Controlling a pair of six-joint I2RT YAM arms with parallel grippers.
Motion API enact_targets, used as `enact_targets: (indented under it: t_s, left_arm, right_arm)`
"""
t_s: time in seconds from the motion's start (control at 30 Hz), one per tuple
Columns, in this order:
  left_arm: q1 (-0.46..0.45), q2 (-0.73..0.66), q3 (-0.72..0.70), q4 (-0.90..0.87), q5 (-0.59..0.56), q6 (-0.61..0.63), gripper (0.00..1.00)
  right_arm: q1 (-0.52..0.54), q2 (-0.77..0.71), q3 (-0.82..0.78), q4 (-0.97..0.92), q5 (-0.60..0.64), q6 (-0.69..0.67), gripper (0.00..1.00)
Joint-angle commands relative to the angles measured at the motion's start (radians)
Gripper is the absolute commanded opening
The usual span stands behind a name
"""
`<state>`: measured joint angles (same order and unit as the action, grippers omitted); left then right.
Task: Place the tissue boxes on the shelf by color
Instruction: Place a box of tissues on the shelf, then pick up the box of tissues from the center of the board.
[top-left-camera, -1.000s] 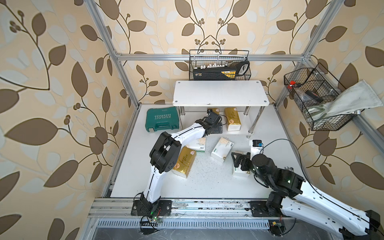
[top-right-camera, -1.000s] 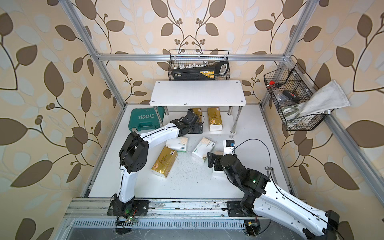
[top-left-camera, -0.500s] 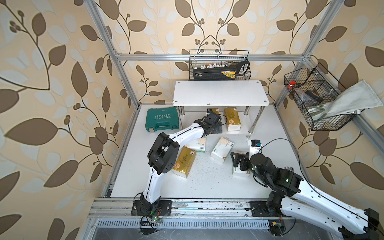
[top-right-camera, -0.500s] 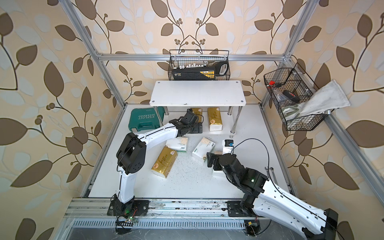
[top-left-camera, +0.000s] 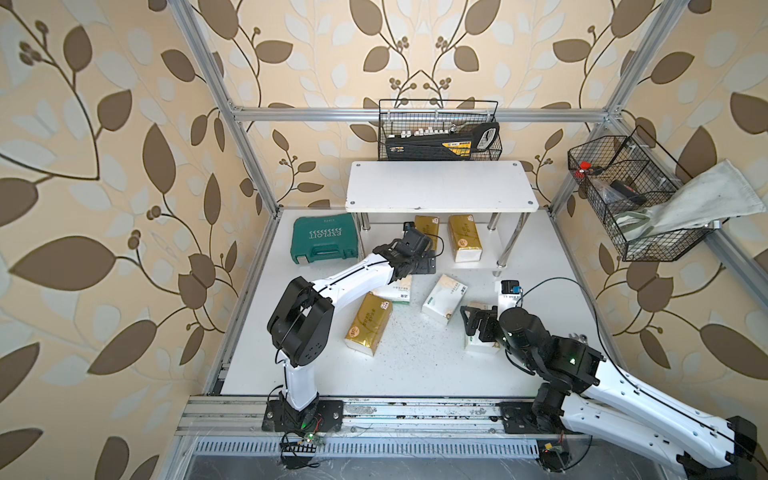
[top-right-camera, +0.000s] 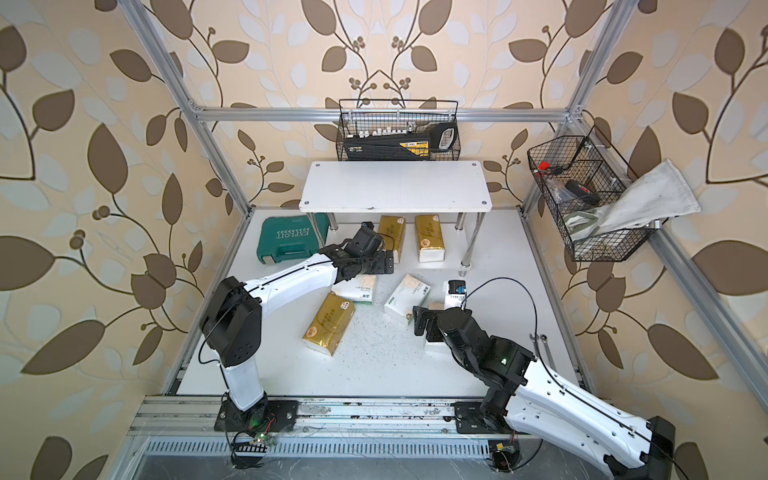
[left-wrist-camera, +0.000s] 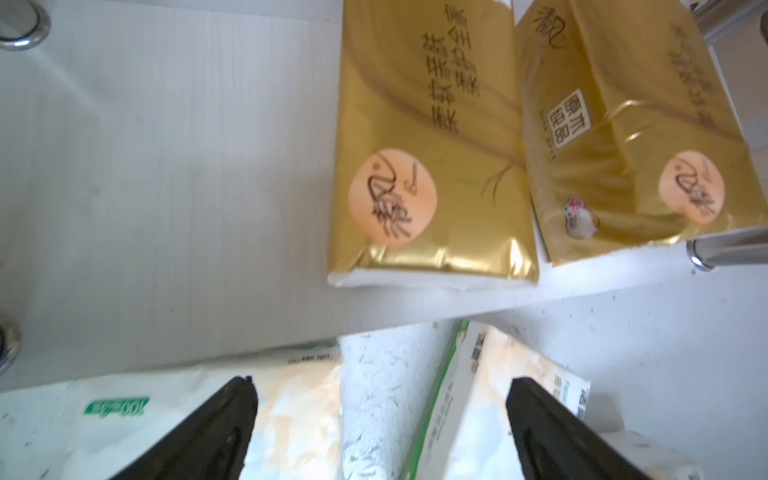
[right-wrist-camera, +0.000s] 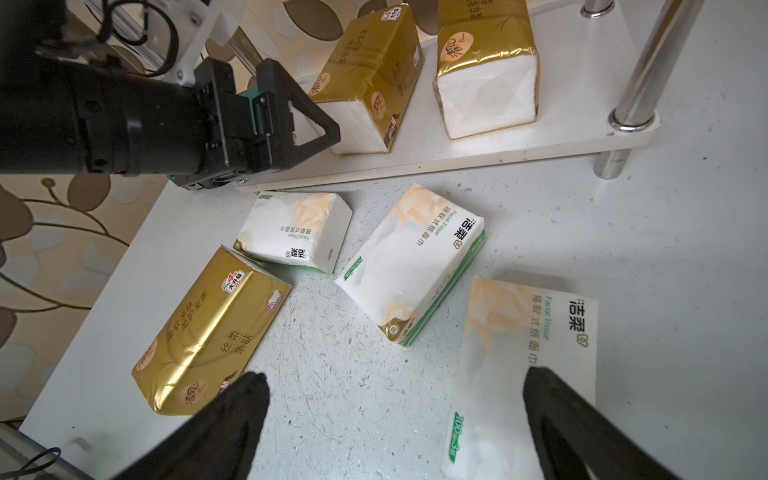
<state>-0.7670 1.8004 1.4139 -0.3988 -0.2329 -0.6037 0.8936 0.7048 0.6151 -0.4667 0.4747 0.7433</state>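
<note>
1. On the lower board (right-wrist-camera: 561, 124) of the shelf (top-left-camera: 440, 187) two tissue boxes lie side by side, the first gold pack (top-left-camera: 428, 226) and the second gold pack (top-left-camera: 464, 243). Neither has shifted in the last second.
2. The left gripper (left-wrist-camera: 380, 384) hangs at the front edge of that lower board, just beside the first gold pack. Its fingers are spread wide with nothing between them, as they were a second ago.
3. The left arm (top-left-camera: 301, 320) has changed: its elbow has swung back, away from the shelf. The gripper has drawn a little out from the shelf with it.
4. On the table (top-left-camera: 415, 365) in front of the shelf lie the third gold pack (top-left-camera: 368, 322), the arm-side white pack (top-left-camera: 399, 289) and the middle white pack (top-left-camera: 444, 297). All three are where they lay before.
5. Further out from the shelf, the right gripper (right-wrist-camera: 397, 376) hovers above the last white pack (right-wrist-camera: 528, 353) and has barely moved. Its fingers are parted and grip nothing, one tip over the pack and the other over the table. It does not touch the pack.
6. The teal case (top-left-camera: 325, 241) sits just left of the shelf, unmoved.
</note>
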Motion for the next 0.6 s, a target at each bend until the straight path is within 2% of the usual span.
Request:
enact_targets:
  t_s: [0.0, 0.27, 0.43, 0.57]
  left_arm:
    - [-0.029, -0.137, -0.066, -0.019, -0.023, 0.011, 0.99]
    - [-0.052, -0.341, -0.242, -0.068, -0.114, -0.053, 0.99]
    - [-0.052, -0.463, -0.328, -0.176, -0.193, -0.113, 0.99]
    - [-0.052, -0.569, -0.411, -0.289, -0.203, -0.188, 0.99]
  right_arm:
    - [-0.005, -0.017, -0.018, 0.003, -0.006, -0.004, 0.99]
    - [-0.007, -0.019, -0.021, 0.015, -0.011, -0.015, 0.99]
    - [-0.007, -0.008, -0.015, 0.013, -0.035, -0.016, 0.99]
    - [-0.007, -0.004, -0.014, 0.016, -0.048, -0.015, 0.99]
